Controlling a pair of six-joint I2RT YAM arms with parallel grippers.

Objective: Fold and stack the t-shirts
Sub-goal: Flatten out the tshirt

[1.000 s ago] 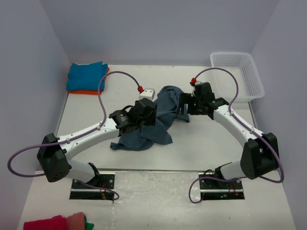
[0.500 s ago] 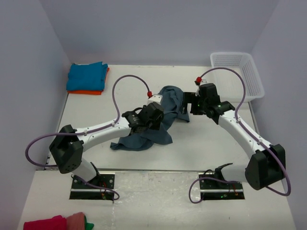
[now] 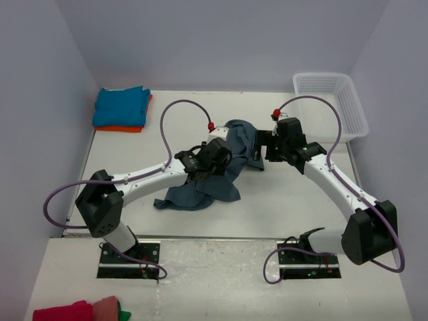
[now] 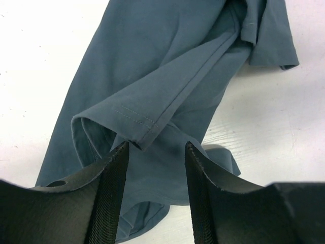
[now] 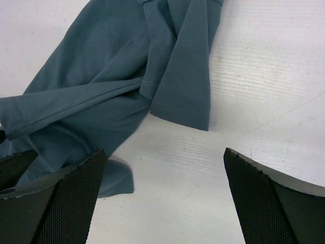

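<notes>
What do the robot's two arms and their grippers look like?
Both the left arm and the right arm have white links with chunky black joint housings, and stand on metal base plates. A purple cable loops along each, ending in a red connector near the wrist. The left gripper and right gripper are black and two-fingered, with finely textured pads.
</notes>
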